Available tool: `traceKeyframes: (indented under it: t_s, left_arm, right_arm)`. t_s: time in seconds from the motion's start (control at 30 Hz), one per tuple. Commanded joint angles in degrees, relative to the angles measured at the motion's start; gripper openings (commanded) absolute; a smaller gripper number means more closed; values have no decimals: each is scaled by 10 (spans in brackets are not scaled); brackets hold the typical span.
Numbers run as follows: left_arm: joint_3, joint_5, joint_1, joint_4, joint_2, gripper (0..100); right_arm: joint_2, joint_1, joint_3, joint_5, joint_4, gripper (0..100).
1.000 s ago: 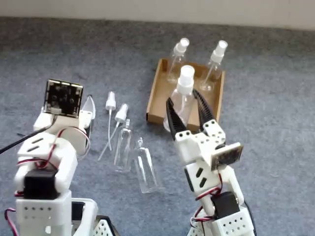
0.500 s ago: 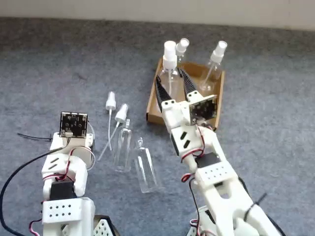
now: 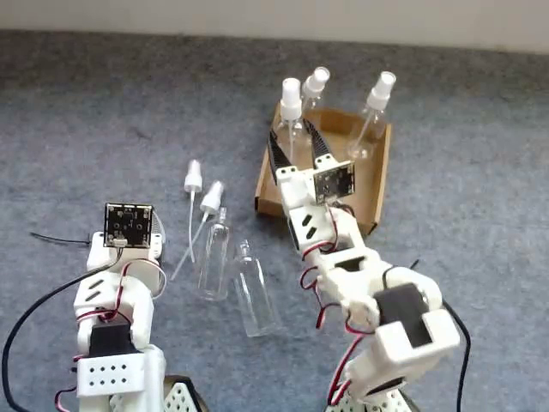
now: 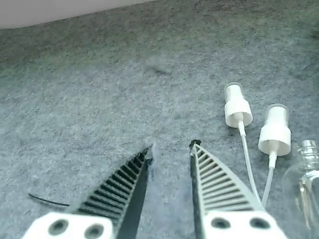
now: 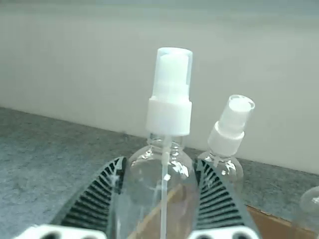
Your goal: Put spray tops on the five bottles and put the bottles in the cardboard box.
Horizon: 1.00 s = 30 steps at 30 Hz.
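Your right fingers (image 3: 275, 158) are pinching a capped bottle (image 5: 160, 191) by its body, holding it upright over the far left part of the cardboard box (image 3: 267, 178). A second capped bottle (image 3: 314, 86) is standing just behind it, and a third (image 3: 370, 118) is standing at the box's far right. Your left fingers (image 4: 130, 180) are hanging spread above the grey desk (image 3: 129, 103), gripping nothing. Two loose spray tops (image 3: 192, 179) (image 3: 211, 199) and two uncapped bottles (image 3: 214, 255) (image 3: 254, 289) are lying between the arms.
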Motion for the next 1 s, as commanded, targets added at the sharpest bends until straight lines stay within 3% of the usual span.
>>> traceKeyframes:
  t_s: [0.0, 0.17, 0.33, 0.47, 0.57, 0.67, 0.83, 0.97]
  left_arm:
    - [-4, -4, -6, -15, -7, 118]
    - [-3, -4, -6, -16, -7, 118]
    - [-28, -4, 5, -14, -7, 120]
    - [-80, -49, 72, -7, -7, 125]
    - [-124, -51, 156, 26, -7, 196]
    - [-174, -51, 213, 65, -7, 223]
    - [-217, -48, 226, 71, -2, 228]
    - [-240, -47, 299, 73, -2, 229]
  right_arm:
    - [5, 21, -56, -2, -18, 4]
    - [-80, 15, -28, -1, 20, 4]
    - [-264, -8, -13, -4, 276, 4]
    - [-389, -58, -64, -5, 527, 4]
    - [-440, -90, -113, -5, 664, 4]
    - [-444, -97, -161, -5, 742, 4]
    - [-447, -99, -217, -5, 850, 4]
    - [-442, -99, -266, -5, 913, 4]
